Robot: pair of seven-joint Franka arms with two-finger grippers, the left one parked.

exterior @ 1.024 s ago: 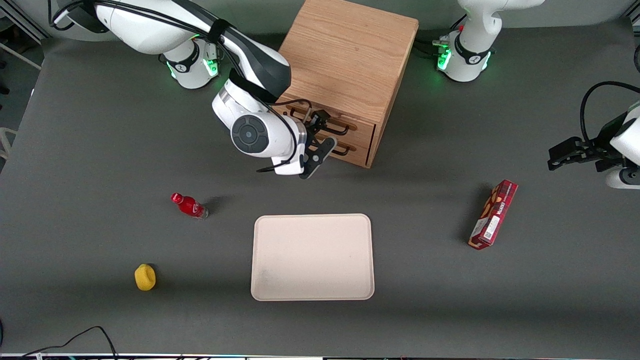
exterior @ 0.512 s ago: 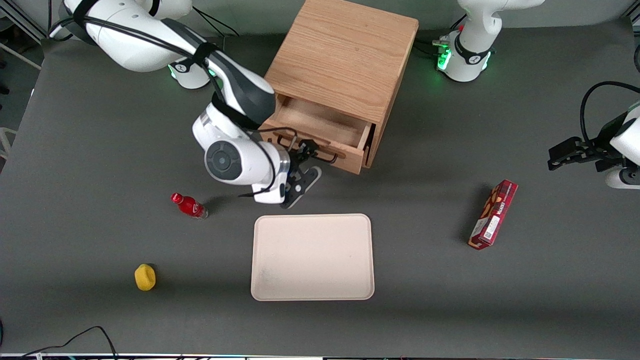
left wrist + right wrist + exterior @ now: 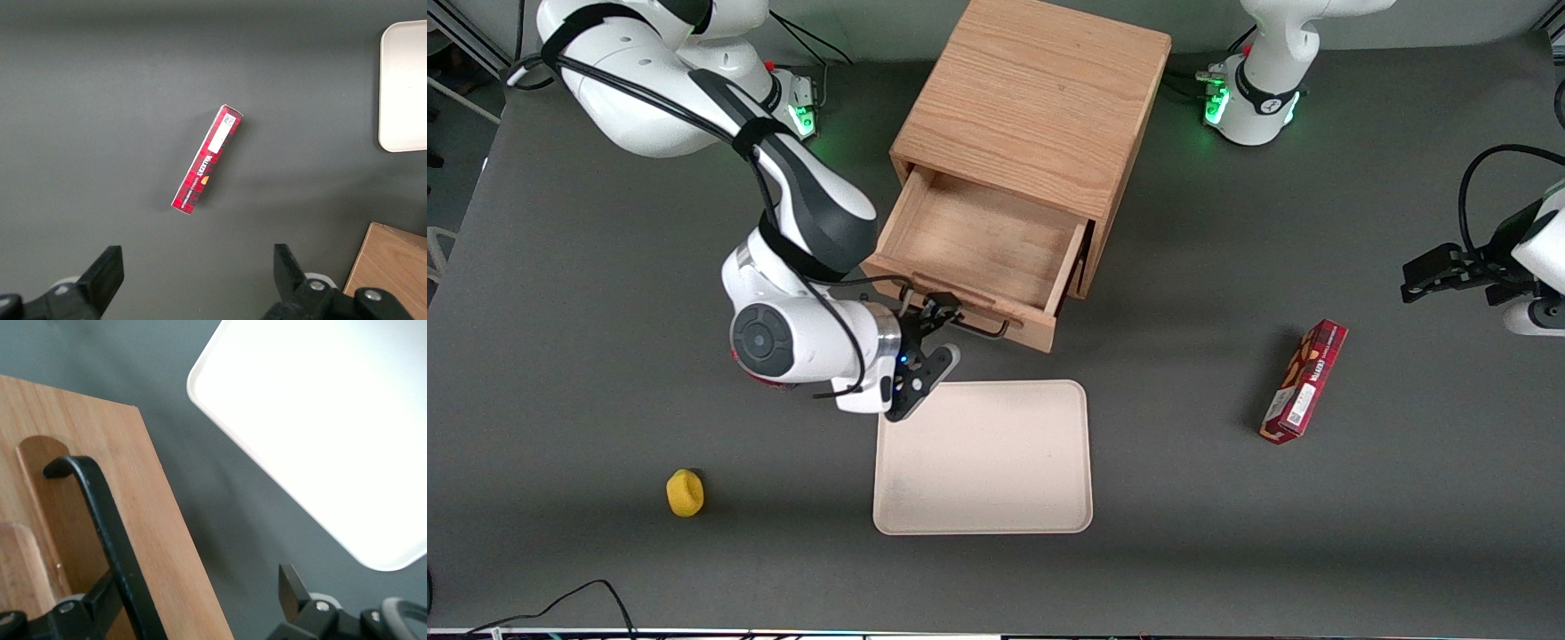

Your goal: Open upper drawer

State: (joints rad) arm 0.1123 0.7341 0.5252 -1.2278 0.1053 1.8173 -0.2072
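The oak cabinet [image 3: 1040, 89] stands at the table's back middle. Its upper drawer [image 3: 978, 244] is pulled far out toward the front camera, and its shallow box is bare inside. The lower drawer is hidden under it. My right gripper [image 3: 932, 342] is at the drawer front, open, with one finger hooked in by the black bar handle [image 3: 971, 322] and the other finger out over the table near the tray. In the right wrist view the handle [image 3: 107, 520] crosses the drawer front [image 3: 157, 520], with my gripper [image 3: 193, 603] straddling the front's edge.
A cream tray [image 3: 983, 458] lies just in front of the open drawer, close under my gripper; it also shows in the right wrist view [image 3: 320, 420]. A yellow object [image 3: 685, 492] lies toward the working arm's end. A red box [image 3: 1303, 380] lies toward the parked arm's end.
The upper drawer has slid from shut to far out toward the front camera. My gripper moved with its handle, and my arm now covers the red bottle.
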